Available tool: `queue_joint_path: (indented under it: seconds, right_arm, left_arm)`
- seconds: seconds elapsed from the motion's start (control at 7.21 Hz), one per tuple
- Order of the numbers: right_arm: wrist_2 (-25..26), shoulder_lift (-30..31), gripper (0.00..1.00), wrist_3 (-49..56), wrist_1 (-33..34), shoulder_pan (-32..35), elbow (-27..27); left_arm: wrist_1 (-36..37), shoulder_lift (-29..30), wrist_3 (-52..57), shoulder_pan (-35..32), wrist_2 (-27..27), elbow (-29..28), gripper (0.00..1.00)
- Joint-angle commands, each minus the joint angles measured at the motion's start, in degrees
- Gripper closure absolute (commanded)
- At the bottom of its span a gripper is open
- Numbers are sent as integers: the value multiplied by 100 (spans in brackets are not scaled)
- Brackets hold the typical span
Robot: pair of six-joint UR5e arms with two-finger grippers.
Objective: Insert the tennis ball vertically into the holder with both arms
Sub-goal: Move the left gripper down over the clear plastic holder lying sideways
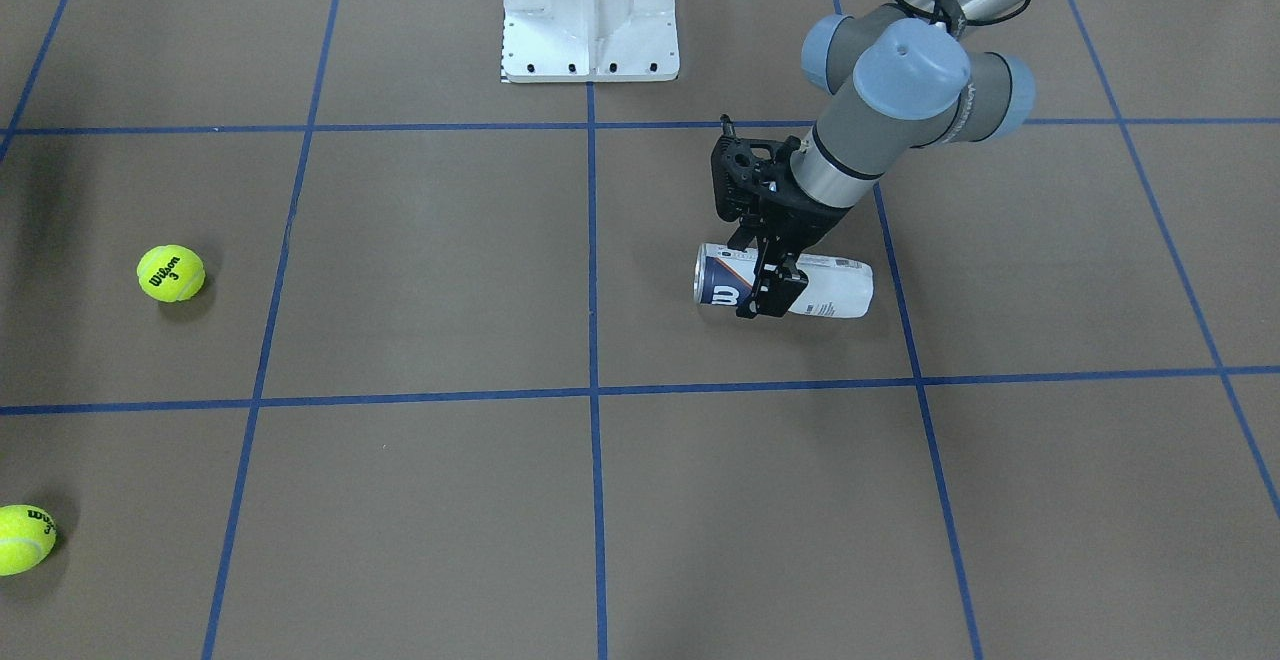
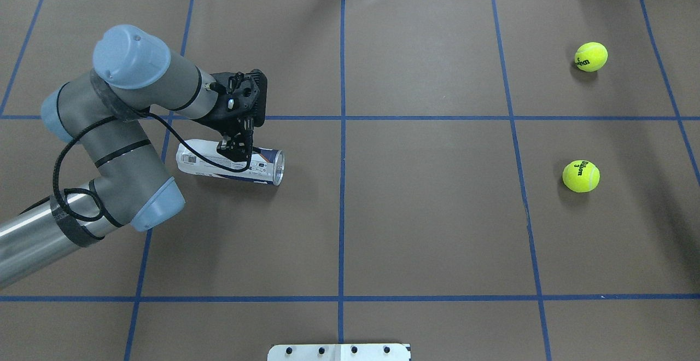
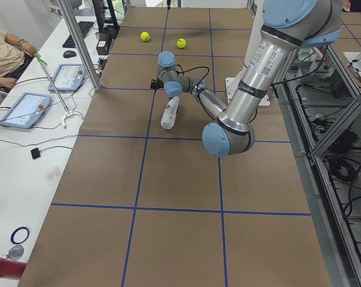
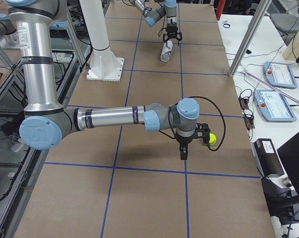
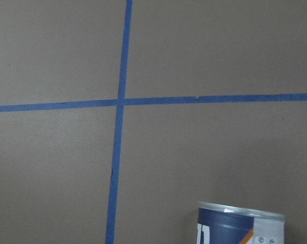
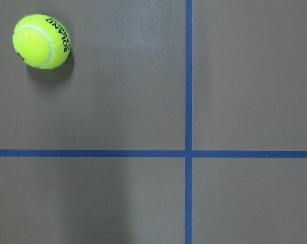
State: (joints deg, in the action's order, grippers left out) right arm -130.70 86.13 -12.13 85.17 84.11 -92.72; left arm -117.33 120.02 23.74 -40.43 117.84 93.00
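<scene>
1. Front-facing: the left arm (image 1: 905,100) bends downward; the left gripper (image 1: 768,290), jaws spread, hangs over the holder (image 1: 835,288), which lies on its side.
2. Overhead: the holder's metal rim faces the middle of the table (image 2: 426,213).
3. Right side: the right arm (image 4: 115,118) reaches out low; the right gripper (image 4: 183,152) points down beside a tennis ball (image 4: 212,139), and its jaws stand wide open.

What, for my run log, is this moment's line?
left gripper: open at lying Wilson tennis-ball can | right gripper: open | tennis balls: both loose

holder (image 5: 240,226): cut by left wrist view's bottom edge | right pincer (image 4: 183,155): open
</scene>
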Motion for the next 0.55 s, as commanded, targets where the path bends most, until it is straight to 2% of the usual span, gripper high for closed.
queue_joint_path:
  seconds: [0.0,0.42]
  right_arm:
    - [-17,0,0,0,0,0,0]
    - [-8,0,0,0,0,0,8]
  left_arm:
    - [34,-66,52,359,-373,-28,0]
    - [34,-40,17,475,-429,-220,0]
